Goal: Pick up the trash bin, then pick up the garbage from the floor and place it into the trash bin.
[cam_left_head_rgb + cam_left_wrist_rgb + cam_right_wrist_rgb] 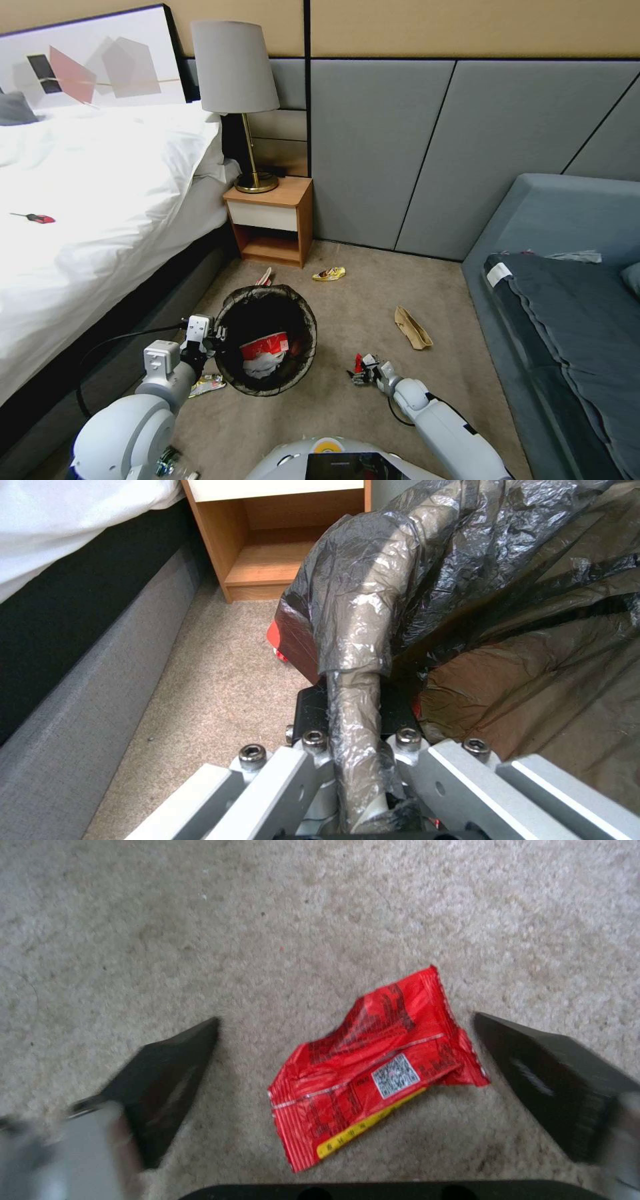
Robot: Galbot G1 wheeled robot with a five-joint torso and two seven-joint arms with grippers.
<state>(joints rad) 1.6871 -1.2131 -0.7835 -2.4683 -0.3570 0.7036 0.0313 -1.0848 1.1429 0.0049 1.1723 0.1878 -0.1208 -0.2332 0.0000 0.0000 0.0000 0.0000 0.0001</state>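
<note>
The trash bin [267, 383], lined with a black bag, sits low in front of me and holds a red-and-white cup [264, 346] and white tissue [263, 365]. My left gripper [212, 335] is shut on its bag-covered rim [353, 645], with the fingers [313, 740] clamping from both sides. My right gripper [361, 374] hangs open just above the floor [267, 915], its fingers [167, 1075] straddling a red snack wrapper [373, 1065] without touching it. More garbage lies around: a yellow wrapper [329, 273], a tan paper bag [412, 328], and a shiny wrapper [208, 385] beside the bin.
A bed [100, 200] with a dark base runs along the left. A wooden nightstand [271, 223] with a lamp [237, 73] stands behind the bin. A grey sofa [567, 287] borders the right. A red-and-white scrap [265, 277] lies behind the bin.
</note>
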